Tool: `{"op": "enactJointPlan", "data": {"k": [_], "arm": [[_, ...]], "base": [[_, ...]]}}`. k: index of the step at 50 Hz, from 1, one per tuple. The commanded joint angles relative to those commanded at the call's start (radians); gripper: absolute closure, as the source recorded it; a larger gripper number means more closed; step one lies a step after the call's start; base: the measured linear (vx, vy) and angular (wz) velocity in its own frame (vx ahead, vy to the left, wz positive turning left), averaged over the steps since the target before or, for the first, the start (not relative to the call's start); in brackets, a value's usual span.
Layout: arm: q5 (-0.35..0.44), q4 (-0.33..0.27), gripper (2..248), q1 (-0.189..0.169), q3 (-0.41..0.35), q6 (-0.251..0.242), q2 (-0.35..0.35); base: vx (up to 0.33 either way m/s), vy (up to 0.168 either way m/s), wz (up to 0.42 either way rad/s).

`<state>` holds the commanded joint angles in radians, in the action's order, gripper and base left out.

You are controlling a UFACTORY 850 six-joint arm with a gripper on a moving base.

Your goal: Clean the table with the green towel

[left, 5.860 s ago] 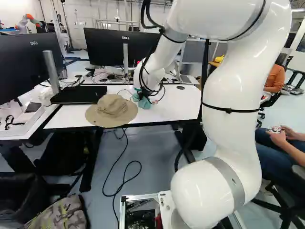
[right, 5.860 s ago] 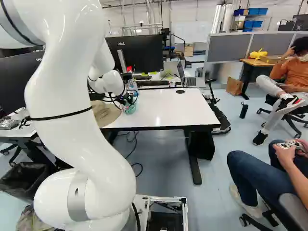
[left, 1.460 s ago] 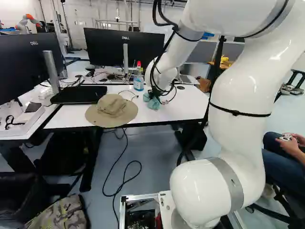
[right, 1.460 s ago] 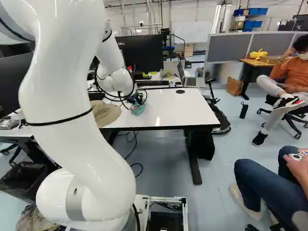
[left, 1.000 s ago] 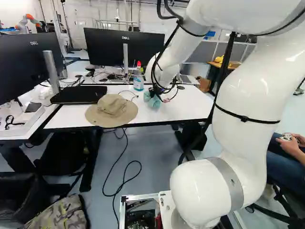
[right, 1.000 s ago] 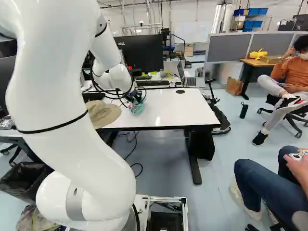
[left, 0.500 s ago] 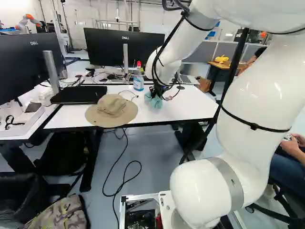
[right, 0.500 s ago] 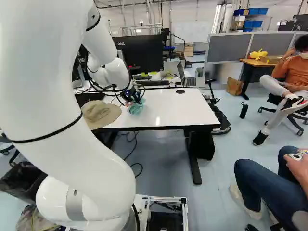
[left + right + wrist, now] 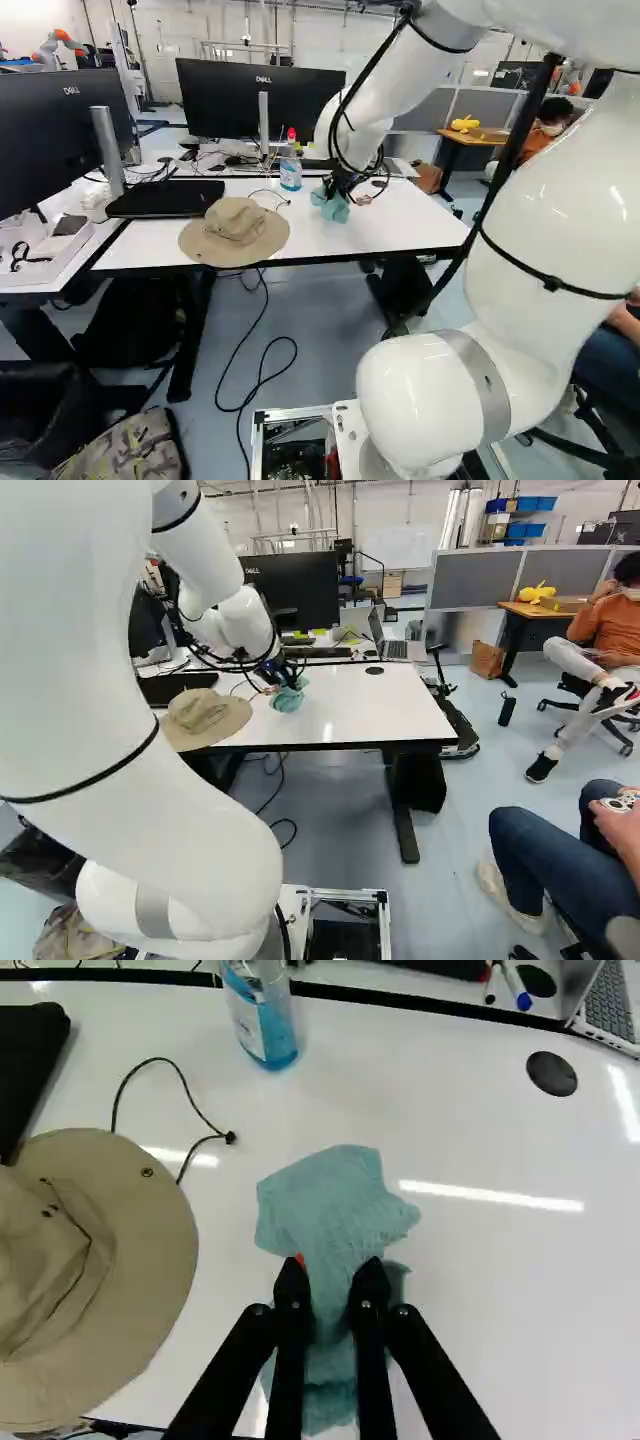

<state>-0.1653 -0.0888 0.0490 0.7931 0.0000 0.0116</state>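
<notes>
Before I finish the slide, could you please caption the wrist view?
Black jaws pinch a crumpled teal cloth towel above a glossy white tabletop, near a tan wide-brimmed fabric hat.

And here's the hat (image 9: 235, 232), resting on the table (image 9: 410, 228)! Right of it, the towel (image 9: 330, 206); behind and to its right, the bottle (image 9: 290, 174). Just behind the hat and to its left lies a flat case (image 9: 160, 200); well behind it stands a monitor (image 9: 225, 95). Far off right and behind, a laptop (image 9: 396, 649)!
</notes>
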Motion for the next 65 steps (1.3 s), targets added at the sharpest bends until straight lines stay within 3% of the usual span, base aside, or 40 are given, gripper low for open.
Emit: {"op": "enactJointPlan", "data": {"k": [15,65], "arm": [[-0.039,0.0,200,-0.054,-0.005,0.0,0.045],[-0.043,0.0,200,-0.234,0.04,0.0,0.0]], "base": [[0.0,0.0,0.0],[0.0,0.0,0.0]]}}
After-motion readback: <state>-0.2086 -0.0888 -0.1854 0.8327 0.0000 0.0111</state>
